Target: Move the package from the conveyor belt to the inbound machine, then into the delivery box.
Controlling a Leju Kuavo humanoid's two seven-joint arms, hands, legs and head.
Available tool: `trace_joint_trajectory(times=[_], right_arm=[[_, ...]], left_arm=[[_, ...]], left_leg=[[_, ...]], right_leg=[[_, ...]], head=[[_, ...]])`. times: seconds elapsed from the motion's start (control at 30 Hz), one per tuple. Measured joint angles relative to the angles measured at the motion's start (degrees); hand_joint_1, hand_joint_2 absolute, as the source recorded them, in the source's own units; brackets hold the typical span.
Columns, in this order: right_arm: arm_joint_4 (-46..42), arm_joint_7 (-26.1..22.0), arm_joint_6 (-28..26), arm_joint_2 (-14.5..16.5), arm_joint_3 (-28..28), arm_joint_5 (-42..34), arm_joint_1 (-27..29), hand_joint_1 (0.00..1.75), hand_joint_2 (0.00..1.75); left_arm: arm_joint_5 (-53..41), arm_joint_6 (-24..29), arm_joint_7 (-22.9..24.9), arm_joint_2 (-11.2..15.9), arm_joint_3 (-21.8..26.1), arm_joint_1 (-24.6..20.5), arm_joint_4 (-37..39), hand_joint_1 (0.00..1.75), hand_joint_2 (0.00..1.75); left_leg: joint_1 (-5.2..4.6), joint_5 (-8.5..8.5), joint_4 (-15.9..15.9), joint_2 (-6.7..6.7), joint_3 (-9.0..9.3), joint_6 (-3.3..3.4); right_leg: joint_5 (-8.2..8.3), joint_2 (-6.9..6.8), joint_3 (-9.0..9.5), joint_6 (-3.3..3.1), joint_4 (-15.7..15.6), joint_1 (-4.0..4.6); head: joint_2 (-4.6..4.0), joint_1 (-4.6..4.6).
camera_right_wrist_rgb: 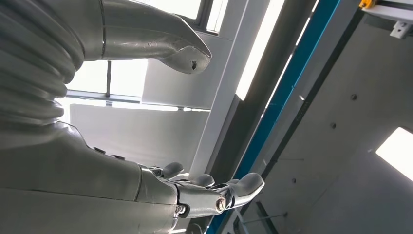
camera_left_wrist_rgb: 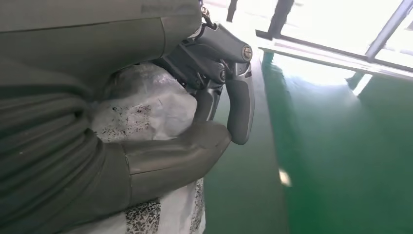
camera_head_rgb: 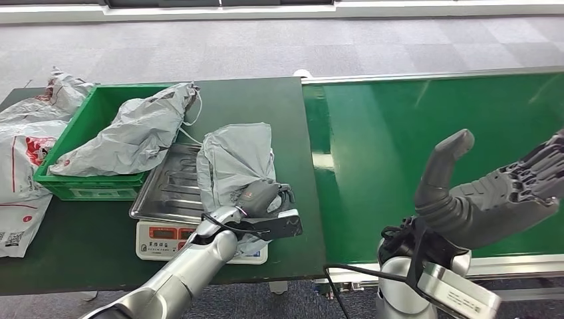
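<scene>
The left hand (camera_head_rgb: 261,199) grips the package (camera_head_rgb: 236,163) on the scale (camera_head_rgb: 166,193), right hand (camera_head_rgb: 495,189) spread empty; next, lift it into the box (camera_head_rgb: 80,143).

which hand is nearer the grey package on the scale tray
Left. The left hand grips the grey package lying on the scale tray. The right hand hangs open over the green conveyor belt, well apart from it.
</scene>
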Motion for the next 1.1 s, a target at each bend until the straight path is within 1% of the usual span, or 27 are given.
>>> trace_joint_trajectory(times=[0.07, 0.13, 0.27, 0.33, 0.43, 0.53, 0.63, 0.7, 0.8, 0.9, 1.0, 1.1], right_arm=[[-0.07, 0.00, 0.00, -0.05, -0.08, 0.04, 0.21, 0.00, 1.75], [-0.06, 0.00, 0.00, -0.09, -0.15, 0.04, 0.44, 0.00, 1.75], [-0.05, 0.00, 0.00, -0.16, -0.28, 0.03, 0.71, 0.00, 1.75], [-0.05, 0.00, 0.00, -0.22, -0.31, 0.07, 0.97, 0.00, 1.75], [-0.05, 0.00, 0.00, -0.29, -0.36, 0.13, 1.47, 0.00, 1.75], [-0.05, 0.00, 0.00, -0.37, -0.37, 0.08, 1.85, 0.00, 1.75], [-0.06, 0.00, 0.00, -0.46, -0.35, -0.16, 2.18, 0.00, 1.75], [-0.05, 0.00, 0.00, -0.48, -0.32, -0.30, 2.26, 0.00, 1.75], [-0.05, 0.00, 0.00, -0.48, -0.29, -0.40, 2.25, 0.00, 1.75], [-0.05, 0.00, 0.00, -0.48, -0.28, -0.54, 2.23, 0.00, 1.75], [-0.04, 0.00, 0.00, -0.48, -0.27, -0.72, 2.22, 0.00, 1.75], [0.01, 0.00, 0.00, -0.48, -0.24, -0.93, 2.21, 0.00, 1.75]], left_arm=[[-0.54, 1.51, 1.04, -0.04, -0.30, 0.02, -0.03, 1.75, 1.75], [-0.14, 2.07, 1.00, 0.02, -0.42, 0.08, -0.23, 1.75, 1.75], [1.94, 3.29, -0.30, 0.53, 0.04, 0.86, -1.80, 1.75, 1.75], [3.51, 5.90, -1.25, 0.80, 1.03, 1.37, -3.51, 1.75, 1.75], [5.87, 12.92, -2.21, 1.15, 3.85, 1.51, -7.65, 1.75, 1.75], [6.41, 22.40, -2.18, 1.73, 8.20, 0.94, -13.47, 1.75, 1.75], [4.94, 30.87, -1.89, 3.01, 12.82, -0.81, -19.51, 1.75, 1.75], [4.45, 33.71, -1.87, 3.66, 15.29, -2.44, -22.92, 1.75, 1.75], [3.37, 34.95, -2.52, 4.08, 18.41, -4.72, -26.88, 1.75, 1.75], [-0.86, 35.08, -5.45, 3.57, 22.66, -6.50, -30.40, 1.75, 1.75], [-5.35, 35.09, -9.12, 2.13, 27.54, -7.77, -33.15, 1.75, 1.75], [-9.96, 35.09, -13.83, -0.18, 32.60, -8.48, -35.33, 1.75, 1.75]], left_leg=[[0.01, -0.03, 0.00, 0.17, -0.04, 0.00], [0.02, -0.05, -0.01, 0.30, -0.06, -0.01], [0.03, -0.05, -0.06, 0.40, -0.10, -0.02], [0.05, -0.04, -0.08, 0.48, -0.13, -0.04], [0.08, -0.03, -0.12, 0.74, -0.25, -0.07], [0.08, -0.02, -0.18, 0.87, -0.22, -0.09], [0.10, 0.17, -0.18, 0.47, -0.05, -0.34], [0.17, 0.30, -0.18, 0.09, -0.08, -0.49], [0.24, 0.34, -0.18, -0.09, -0.16, -0.51], [0.21, 0.34, -0.17, -0.09, -0.16, -0.50], [0.16, 0.33, -0.16, -0.09, -0.16, -0.50], [0.12, 0.33, -0.15, -0.11, -0.16, -0.49]], right_leg=[[0.00, 0.17, -0.02, 0.00, 0.00, 0.00], [0.00, 0.30, -0.06, 0.00, 0.00, 0.01], [0.03, 0.42, -0.21, -0.04, 0.00, 0.03], [0.07, 0.51, -0.35, -0.11, 0.02, 0.05], [0.15, 0.76, -0.51, -0.21, 0.03, 0.08], [0.16, 0.88, -0.60, -0.24, 0.03, 0.11], [0.18, 0.55, -0.68, -0.30, 0.05, 0.25], [0.19, 0.20, -0.69, -0.34, 0.08, 0.29], [0.20, 0.02, -0.68, -0.35, 0.10, 0.26], [0.21, 0.02, -0.67, -0.36, 0.10, 0.22], [0.22, 0.02, -0.66, -0.36, 0.10, 0.17], [0.22, 0.00, -0.65, -0.35, 0.09, 0.13]], head=[[0.00, -0.01], [0.00, -0.01], [0.00, -0.01], [0.00, -0.01], [0.00, -0.01], [0.00, -0.02], [0.00, -0.03], [0.00, -0.02], [0.00, -0.02], [0.00, -0.01], [0.00, -0.01], [0.00, -0.01]])
